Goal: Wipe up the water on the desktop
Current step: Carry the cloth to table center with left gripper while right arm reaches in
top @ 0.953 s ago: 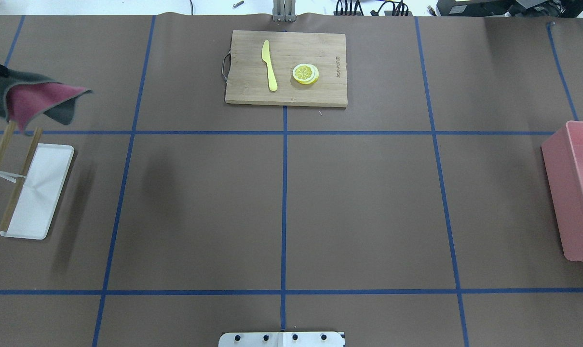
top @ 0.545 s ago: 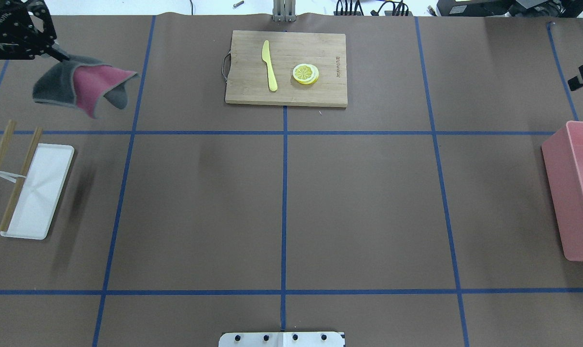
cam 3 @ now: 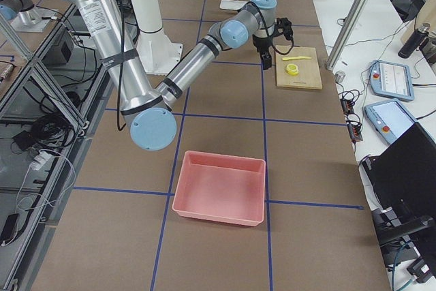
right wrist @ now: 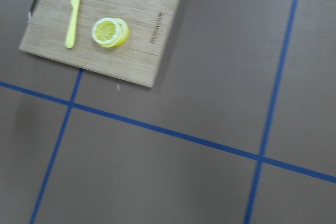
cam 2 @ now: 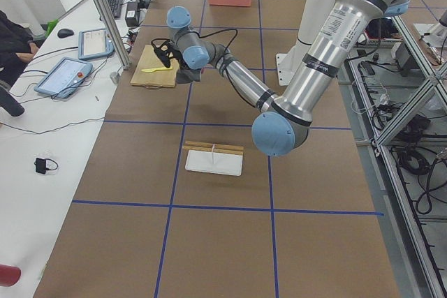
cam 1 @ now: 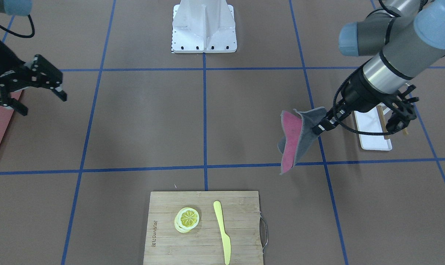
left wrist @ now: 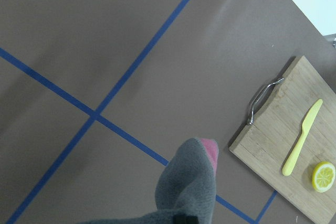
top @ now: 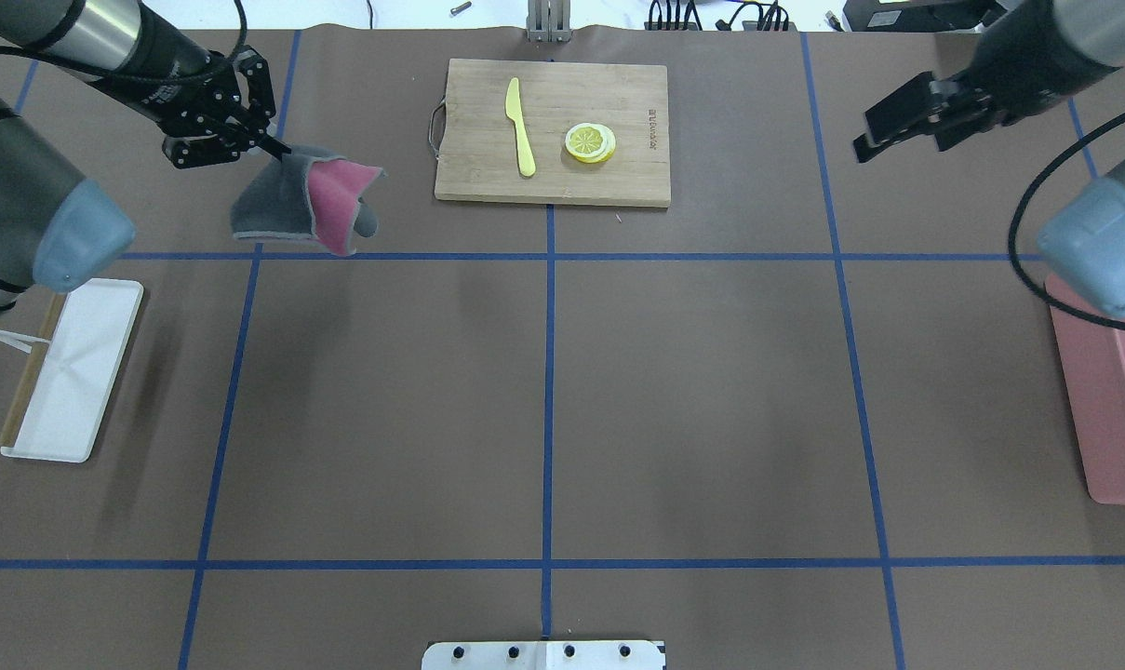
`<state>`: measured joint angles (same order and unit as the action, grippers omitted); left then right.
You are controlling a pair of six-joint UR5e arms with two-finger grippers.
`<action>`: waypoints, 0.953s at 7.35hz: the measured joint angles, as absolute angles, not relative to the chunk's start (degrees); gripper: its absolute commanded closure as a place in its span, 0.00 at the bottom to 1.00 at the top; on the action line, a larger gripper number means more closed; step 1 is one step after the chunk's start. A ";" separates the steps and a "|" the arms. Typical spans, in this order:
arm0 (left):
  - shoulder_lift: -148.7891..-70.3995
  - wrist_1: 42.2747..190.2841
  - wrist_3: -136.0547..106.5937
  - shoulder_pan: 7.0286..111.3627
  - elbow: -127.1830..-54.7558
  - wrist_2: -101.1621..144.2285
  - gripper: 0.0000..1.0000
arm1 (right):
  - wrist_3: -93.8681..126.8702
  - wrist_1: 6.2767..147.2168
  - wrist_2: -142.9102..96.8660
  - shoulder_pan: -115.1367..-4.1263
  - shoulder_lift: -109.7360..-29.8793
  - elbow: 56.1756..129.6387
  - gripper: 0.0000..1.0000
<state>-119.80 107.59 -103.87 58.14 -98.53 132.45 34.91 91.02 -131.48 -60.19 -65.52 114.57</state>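
Left pincer (top: 276,149) pinches cloth (top: 283,200); right pincer (cam 1: 43,103) spread; board (top: 488,177) engraving (top: 652,130), perhaps a brand, unreadable.

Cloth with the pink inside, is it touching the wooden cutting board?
Apart. The overhead exterior view shows a strip of bare desktop between the cloth and the cutting board.

Knife (top: 520,126) and lemon slices (top: 590,142) on cutting board (top: 636,93); cloth (top: 292,200) seemingly above desktop (top: 692,391).

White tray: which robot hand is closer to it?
Left. The left gripper, holding a grey and pink cloth, hangs a short way beyond the white tray, toward the cutting board. The right gripper is far off on the opposite side, where the pink bin sits.
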 measured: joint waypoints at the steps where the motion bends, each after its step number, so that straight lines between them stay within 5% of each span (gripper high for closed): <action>1: -121.31 107.86 -107.28 56.71 -98.29 131.60 1.00 | 37.41 84.36 -127.38 -54.08 -64.49 114.45 0.00; 7: -135.87 108.18 -121.71 45.31 -90.48 130.20 1.00 | 42.08 71.28 -110.21 -35.26 -62.88 113.54 0.03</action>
